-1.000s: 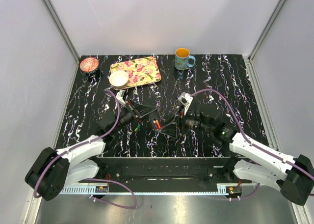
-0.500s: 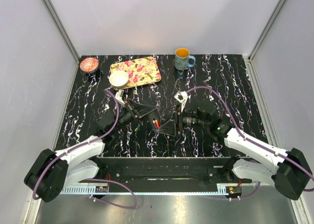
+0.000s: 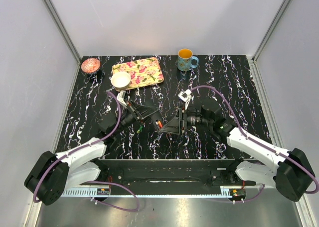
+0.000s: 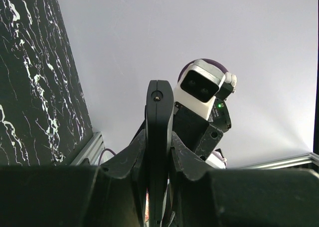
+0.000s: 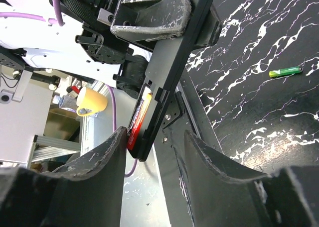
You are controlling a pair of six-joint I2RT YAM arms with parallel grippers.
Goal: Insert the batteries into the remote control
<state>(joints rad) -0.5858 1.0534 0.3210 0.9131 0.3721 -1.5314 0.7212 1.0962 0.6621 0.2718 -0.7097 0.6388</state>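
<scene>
Left tool [image 4: 158, 160] clamps remote [image 4: 159, 107] — edge-on

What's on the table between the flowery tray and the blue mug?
Nothing: the black marbled table is bare between the rectangular floral tray and the blue patterned ceramic mug. The top external view shows it.

Remote [image 4: 159, 112] btm end hidden in left tool [image 4: 158, 140].

A blue patterned mug [image 3: 186, 60] with an orange inside stands at upper centre of the black marbled table [image 3: 239, 87]. Left of it lies a floral tray [image 3: 144, 70], a white bowl [image 3: 120, 80] at the tray's lower-left corner. A pink bowl [image 3: 90, 65] sits at far upper left.
</scene>
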